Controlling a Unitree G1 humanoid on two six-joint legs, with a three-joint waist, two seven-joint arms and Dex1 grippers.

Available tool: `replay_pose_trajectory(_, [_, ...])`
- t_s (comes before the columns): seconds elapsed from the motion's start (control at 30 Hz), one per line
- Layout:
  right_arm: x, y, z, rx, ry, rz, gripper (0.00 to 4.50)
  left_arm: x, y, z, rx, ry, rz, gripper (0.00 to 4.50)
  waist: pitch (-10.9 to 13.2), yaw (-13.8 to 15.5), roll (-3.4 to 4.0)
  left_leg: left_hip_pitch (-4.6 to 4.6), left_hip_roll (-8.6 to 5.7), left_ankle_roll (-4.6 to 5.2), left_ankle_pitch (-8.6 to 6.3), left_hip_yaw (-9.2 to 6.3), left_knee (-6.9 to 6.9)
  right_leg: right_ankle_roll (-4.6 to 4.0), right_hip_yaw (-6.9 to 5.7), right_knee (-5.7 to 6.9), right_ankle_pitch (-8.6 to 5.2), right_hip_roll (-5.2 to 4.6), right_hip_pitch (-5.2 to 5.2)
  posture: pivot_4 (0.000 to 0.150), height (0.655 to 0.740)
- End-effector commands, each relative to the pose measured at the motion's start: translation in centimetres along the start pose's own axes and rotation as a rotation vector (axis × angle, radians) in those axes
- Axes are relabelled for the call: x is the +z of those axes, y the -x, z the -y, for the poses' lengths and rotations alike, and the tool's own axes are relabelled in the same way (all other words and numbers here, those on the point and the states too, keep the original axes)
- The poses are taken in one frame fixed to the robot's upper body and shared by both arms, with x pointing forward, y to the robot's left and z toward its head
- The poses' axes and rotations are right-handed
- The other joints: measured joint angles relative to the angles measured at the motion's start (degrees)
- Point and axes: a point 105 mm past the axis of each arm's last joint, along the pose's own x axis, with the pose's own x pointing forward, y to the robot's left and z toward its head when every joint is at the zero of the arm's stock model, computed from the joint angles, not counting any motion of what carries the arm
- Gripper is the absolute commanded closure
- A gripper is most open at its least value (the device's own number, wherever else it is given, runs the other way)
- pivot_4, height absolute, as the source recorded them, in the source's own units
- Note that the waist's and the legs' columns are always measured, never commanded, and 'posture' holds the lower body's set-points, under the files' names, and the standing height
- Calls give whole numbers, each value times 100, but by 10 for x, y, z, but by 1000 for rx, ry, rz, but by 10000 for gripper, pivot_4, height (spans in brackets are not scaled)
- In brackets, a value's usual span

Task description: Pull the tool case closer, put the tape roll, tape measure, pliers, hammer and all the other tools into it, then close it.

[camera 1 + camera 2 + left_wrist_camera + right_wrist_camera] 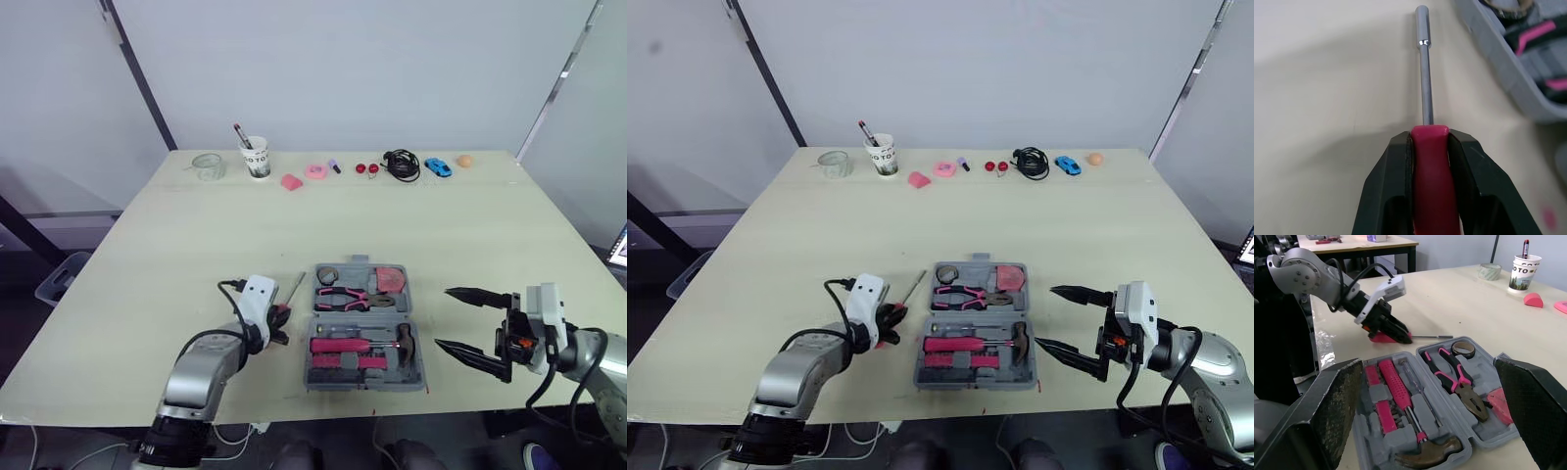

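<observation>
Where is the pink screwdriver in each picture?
Left eye view: screwdriver in the left gripper, just left of the tool case.
Right eye view: same place, left of the case.
Left wrist view: clamped in the gripper, case beside it.
Right wrist view: beyond the open case.
Shared landmark: tool case.

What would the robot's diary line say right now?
left tool: shut on screwdriver, left of tool case | right tool: open, right of tool case | tool case: open, pliers, hammer inside

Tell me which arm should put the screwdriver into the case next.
Left. The left gripper is shut on the screwdriver beside the case; the right gripper is open and empty on the case's other side.
</observation>
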Motion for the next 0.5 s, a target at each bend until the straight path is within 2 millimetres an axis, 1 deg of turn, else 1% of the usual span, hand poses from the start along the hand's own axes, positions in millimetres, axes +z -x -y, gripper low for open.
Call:
replay_pose_trajectory(0.03, [10,-1,-4,62,33,9,0,20,23,-14,-26,-171,77,38969,10,-2,-11,0,2,0,0,0,-1,0,0,-2,0,1,-1,1500,7400])
replay_pose_trajectory(0.13, [9,-3,-6,88,20,16,0,33,39,-26,-83,-234,124,38969,19,13,-15,-2,28,0,0,6,0,-1,0,-3,1,-6,-4,1500,7400])
replay_pose_trajectory(0.3, [6,-3,-4,96,20,6,0,48,54,-33,-201,-351,140,38969,30,61,-4,-4,28,-1,0,9,-1,-2,-3,-8,1,-16,-7,1500,7400])
replay_pose_trajectory(0.33, [5,-3,-4,95,20,7,0,52,56,-33,-222,-372,141,38969,36,59,-14,-5,26,-1,0,12,-2,-1,-3,-9,0,-22,-6,1500,7400])
replay_pose_trajectory(0.43, [5,-1,-3,92,20,17,0,61,59,-15,-364,-431,146,38969,41,59,-17,-10,28,-1,0,8,-1,-1,-10,-12,1,-18,-8,1500,7400])
replay_pose_trajectory(0.5, [3,0,-3,92,20,14,0,62,61,-6,-441,-491,134,38969,42,57,-16,-9,28,-1,0,8,-1,-1,-10,-12,1,-16,-7,1500,7400])
